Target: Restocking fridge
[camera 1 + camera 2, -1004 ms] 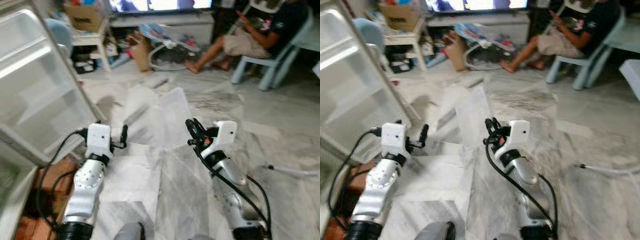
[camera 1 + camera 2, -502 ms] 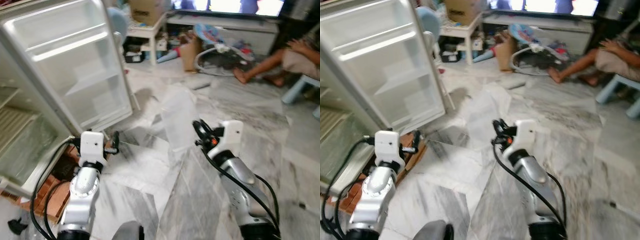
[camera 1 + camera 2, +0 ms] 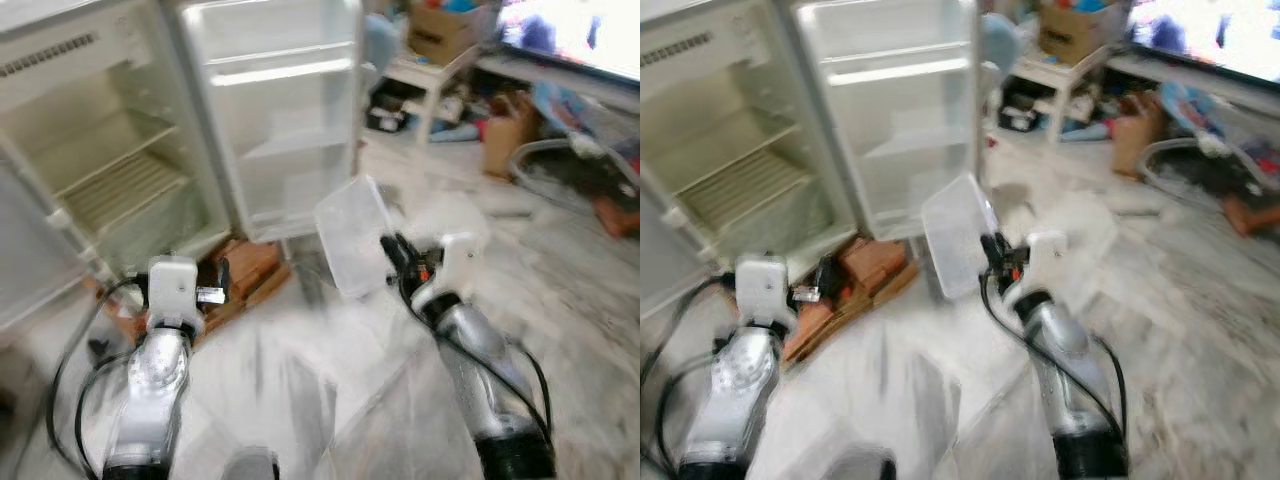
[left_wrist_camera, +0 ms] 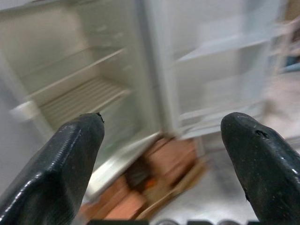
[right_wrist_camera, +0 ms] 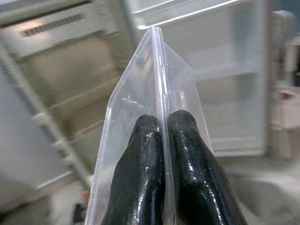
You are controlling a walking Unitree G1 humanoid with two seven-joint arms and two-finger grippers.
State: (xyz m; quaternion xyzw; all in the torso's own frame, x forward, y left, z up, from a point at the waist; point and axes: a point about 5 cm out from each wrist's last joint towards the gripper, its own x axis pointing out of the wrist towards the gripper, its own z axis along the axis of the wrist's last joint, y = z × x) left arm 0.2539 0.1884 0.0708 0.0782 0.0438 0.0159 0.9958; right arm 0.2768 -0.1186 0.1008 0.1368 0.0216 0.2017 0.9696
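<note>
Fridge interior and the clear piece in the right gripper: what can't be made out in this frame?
- Fridge: motion blur in both eye views smears the shelves; its top is cut off by the frame edge.
- Clear plastic tray: edge-on in the right wrist view, right gripper shut on its rim; exact shape unclear.
- Wood under the fridge: blurred.
- Left gripper: open, empty.

No legible text, labels or numbers.
</note>
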